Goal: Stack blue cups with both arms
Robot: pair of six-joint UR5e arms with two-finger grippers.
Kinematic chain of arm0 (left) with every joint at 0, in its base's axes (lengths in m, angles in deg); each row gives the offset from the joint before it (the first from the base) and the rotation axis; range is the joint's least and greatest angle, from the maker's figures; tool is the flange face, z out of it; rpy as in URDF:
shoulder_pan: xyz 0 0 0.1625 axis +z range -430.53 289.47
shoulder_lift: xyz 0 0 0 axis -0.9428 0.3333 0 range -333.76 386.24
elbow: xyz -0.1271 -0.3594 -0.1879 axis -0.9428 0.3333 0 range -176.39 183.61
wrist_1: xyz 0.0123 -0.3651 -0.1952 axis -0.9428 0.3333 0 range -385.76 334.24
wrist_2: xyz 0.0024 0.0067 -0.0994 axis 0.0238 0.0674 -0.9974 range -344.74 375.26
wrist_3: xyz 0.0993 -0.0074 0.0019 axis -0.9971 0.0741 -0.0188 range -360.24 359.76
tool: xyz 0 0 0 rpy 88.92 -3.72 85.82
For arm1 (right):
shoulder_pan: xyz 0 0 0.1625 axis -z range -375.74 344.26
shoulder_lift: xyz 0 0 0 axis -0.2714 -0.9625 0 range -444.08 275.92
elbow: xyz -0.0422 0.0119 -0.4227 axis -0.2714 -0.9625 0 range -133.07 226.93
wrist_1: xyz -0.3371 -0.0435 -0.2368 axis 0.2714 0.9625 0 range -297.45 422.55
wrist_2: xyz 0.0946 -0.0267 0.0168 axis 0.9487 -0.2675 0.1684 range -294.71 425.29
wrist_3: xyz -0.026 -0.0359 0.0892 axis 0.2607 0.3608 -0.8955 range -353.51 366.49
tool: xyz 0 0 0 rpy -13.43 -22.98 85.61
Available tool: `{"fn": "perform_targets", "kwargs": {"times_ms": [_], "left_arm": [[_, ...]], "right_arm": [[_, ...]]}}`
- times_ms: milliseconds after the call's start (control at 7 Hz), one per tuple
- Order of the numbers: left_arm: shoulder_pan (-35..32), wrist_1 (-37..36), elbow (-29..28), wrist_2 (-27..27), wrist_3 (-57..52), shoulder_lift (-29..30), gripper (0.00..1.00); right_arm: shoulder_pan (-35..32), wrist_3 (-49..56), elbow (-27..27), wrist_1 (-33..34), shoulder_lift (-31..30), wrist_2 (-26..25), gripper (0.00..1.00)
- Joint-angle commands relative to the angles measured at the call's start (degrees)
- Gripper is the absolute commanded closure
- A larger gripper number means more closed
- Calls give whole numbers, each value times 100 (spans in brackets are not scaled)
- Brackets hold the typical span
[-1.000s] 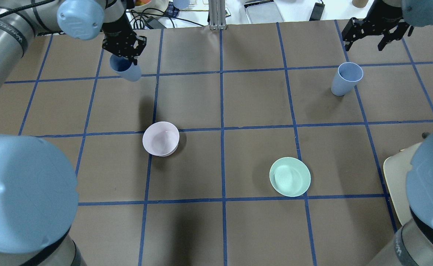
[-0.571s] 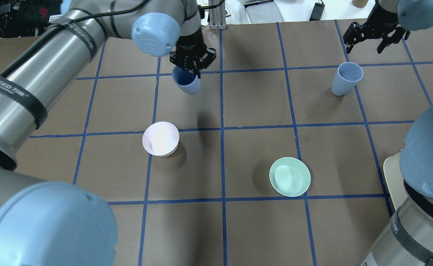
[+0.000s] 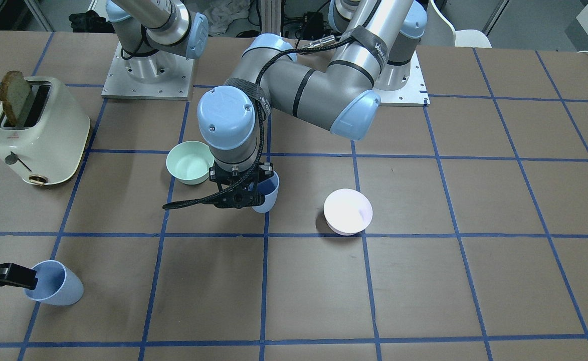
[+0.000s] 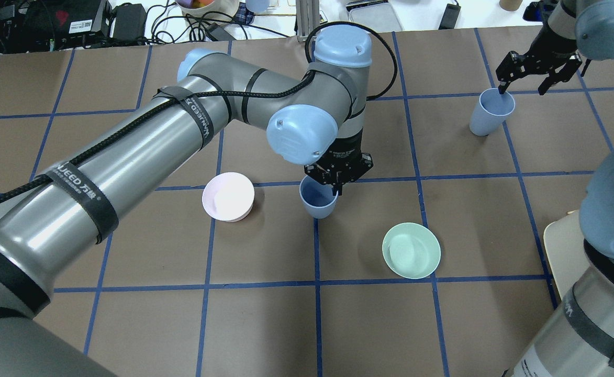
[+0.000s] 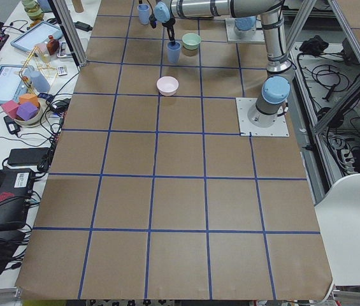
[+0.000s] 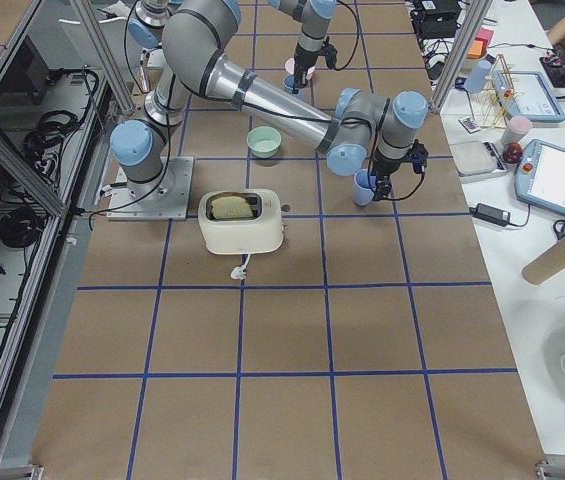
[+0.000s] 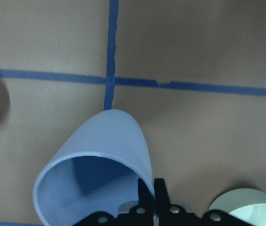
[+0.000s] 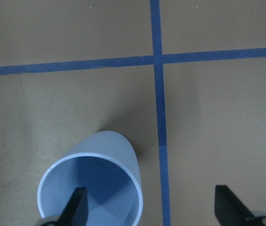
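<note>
The left gripper (image 4: 338, 180) is pinching the rim of the first blue cup (image 4: 317, 203), jaws closed on its wall. The cup is hanging tilted over a tape crossing, between the pink bowl (image 4: 228, 196) and the mint-green bowl (image 4: 411, 250), near both but touching neither. The second blue cup (image 4: 490, 112) is standing upright toward the table's (image 4: 369, 324) far edge. The right gripper (image 4: 522, 88) is hovering there spread wide — one finger inside the cup's mouth, the other well outside — gripping nothing. A toaster (image 3: 38, 133) holding bread (image 3: 15, 98) is sitting near the right arm's base.
</note>
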Motion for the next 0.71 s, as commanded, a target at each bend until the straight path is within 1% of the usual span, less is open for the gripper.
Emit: {"fn": "perform_targets", "kwargs": {"times_ms": [0,143,286,429,571], "left_arm": [[-15,-132,237,23,16,-2,61],[-15,-290,264,32,-18,120,14],[37,-300,221,32,-80,69,0],[142,-196,116,6,-89,-123,0],[291,345,-77,-38,-89,-359,0]], "right_arm": [[6,198,192,161,37,29,41],[6,226,254,267,46,29,58],[6,226,220,312,98,29,68],[6,226,219,304,99,37,85],[6,252,219,303,64,37,94]]}}
